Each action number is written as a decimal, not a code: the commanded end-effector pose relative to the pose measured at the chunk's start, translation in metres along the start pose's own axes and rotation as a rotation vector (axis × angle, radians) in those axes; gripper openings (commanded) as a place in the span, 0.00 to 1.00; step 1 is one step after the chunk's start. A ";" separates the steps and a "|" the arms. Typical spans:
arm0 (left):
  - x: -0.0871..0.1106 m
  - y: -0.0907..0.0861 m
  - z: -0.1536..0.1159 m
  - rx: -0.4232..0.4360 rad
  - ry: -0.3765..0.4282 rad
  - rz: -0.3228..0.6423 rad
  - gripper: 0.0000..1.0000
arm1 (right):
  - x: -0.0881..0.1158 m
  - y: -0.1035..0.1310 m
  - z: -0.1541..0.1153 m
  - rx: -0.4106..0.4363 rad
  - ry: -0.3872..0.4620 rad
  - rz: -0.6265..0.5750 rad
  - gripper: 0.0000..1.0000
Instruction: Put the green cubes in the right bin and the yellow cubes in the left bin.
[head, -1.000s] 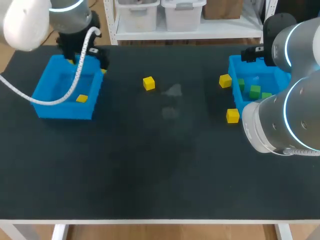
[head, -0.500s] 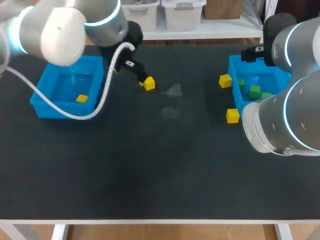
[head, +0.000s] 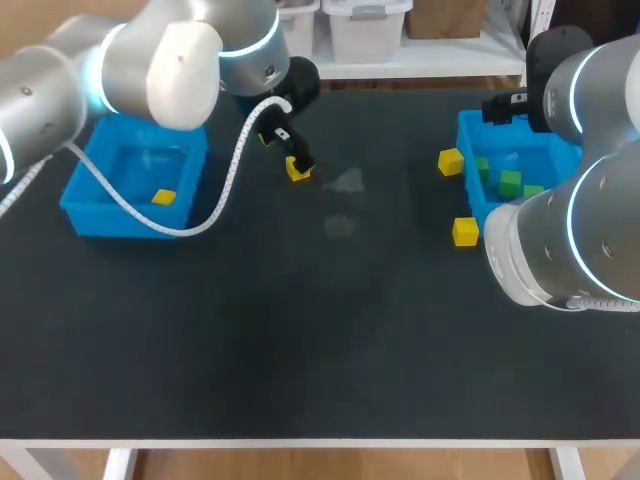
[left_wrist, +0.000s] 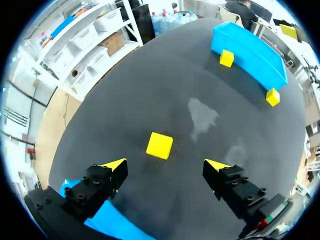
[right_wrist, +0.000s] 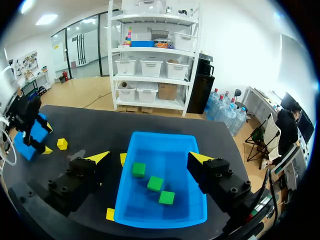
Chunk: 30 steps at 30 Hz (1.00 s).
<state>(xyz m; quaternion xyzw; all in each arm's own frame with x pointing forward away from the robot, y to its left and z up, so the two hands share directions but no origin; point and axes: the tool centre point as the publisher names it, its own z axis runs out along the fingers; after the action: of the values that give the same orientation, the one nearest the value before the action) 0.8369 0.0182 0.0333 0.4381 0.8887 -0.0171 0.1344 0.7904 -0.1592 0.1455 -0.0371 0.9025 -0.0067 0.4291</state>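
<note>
The left gripper (left_wrist: 166, 164) is in the upper middle of the head view, low over the table (head: 320, 330), right at the middle cube (head: 297, 170), which is yellow. In the left wrist view its fingers are spread wide. The middle cube lies flat on the table just ahead of the gap between the two yellow tips and touches neither of them.

The left bin (head: 120, 222) stands in the upper left of the head view, well apart from the middle cube. One yellow cube, the binned cube (head: 164, 198), lies inside it toward its lower right corner.

The right bin (right_wrist: 162, 136) stands at the right edge of the head view. Three green cubes (right_wrist: 155, 183) lie inside it, close together. The right gripper (right_wrist: 148, 157) hangs above this bin with its fingers spread, one to each side of the bin in the right wrist view, pinching nothing.

Two more yellow cubes lie on the table outside the right bin. The upper cube (head: 450, 161) is just beside its left wall. The lower cube (head: 465, 231) is near its lower left corner.
</note>
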 end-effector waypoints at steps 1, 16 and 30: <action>-0.014 0.014 0.015 0.046 0.034 0.034 1.00 | 0.000 -0.002 0.000 -0.008 0.003 0.000 1.00; -0.028 0.016 0.043 0.065 0.096 0.120 0.38 | 0.000 -0.002 0.000 -0.008 0.003 0.000 1.00; -0.012 0.013 0.041 0.045 0.129 0.136 0.00 | 0.000 -0.002 0.000 -0.008 0.003 0.000 1.00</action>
<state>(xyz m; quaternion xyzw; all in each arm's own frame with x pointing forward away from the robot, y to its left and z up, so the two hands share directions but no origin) 0.8661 0.0104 -0.0076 0.4998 0.8636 -0.0037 0.0661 0.7904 -0.1592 0.1455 -0.0371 0.9025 -0.0067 0.4291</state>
